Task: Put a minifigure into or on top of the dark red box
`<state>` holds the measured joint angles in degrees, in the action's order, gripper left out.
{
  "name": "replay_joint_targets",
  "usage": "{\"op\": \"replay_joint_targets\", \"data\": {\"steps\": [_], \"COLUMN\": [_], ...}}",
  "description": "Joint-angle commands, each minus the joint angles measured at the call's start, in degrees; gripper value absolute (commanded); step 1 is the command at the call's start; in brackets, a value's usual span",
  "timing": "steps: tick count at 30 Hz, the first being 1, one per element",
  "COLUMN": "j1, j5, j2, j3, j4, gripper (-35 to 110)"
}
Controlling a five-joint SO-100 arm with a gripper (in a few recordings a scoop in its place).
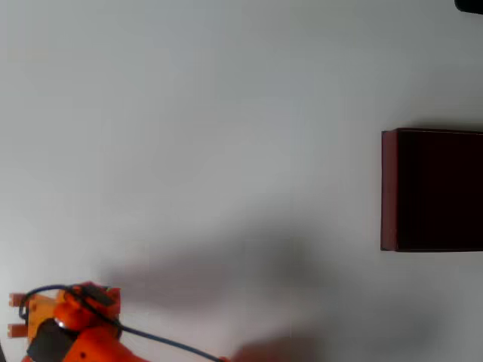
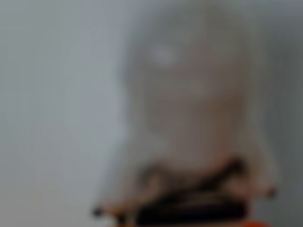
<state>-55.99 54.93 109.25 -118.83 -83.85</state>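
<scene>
The dark red box [image 1: 389,188] lies at the right edge of the overhead view, maroon walls around a near-black inside, partly cut off by the frame. My orange arm [image 1: 83,343] is folded up in the bottom left corner, far from the box, and its gripper [image 1: 96,294] is too bunched up to read as open or shut. The wrist view is heavily blurred: a large pale shape [image 2: 189,104] with dark marks [image 2: 189,198] along its lower edge, too soft to identify. The minifigure is held in my gripper.
White tabletop [image 1: 226,113] stretches between the arm and the box. A soft shadow [image 1: 226,271] falls across its lower middle. A black cable [image 1: 158,341] runs from the arm along the bottom edge. A small dark object [image 1: 472,4] sits in the top right corner.
</scene>
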Motion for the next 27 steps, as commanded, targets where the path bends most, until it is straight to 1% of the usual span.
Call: {"op": "replay_joint_targets", "data": {"steps": [1, 7, 11, 14, 18, 22, 27], "j1": [3.6, 13.4, 24.1, 33.6, 45.9, 58.4, 72.2], "j5": [-1.1, -8.0, -14.2, -19.9, -26.1, -33.6, -42.0], "j2": [8.2, 22.6, 29.9, 31.1, 30.1, 26.8, 9.0], "j3": [3.5, 2.8, 2.6, 3.8, 6.2, 8.3, 21.1], "j4": [-5.5, -6.1, -6.1, -6.2, -6.1, -3.0, -1.8], "gripper": [0, 0, 0, 0, 0, 0, 0]}}
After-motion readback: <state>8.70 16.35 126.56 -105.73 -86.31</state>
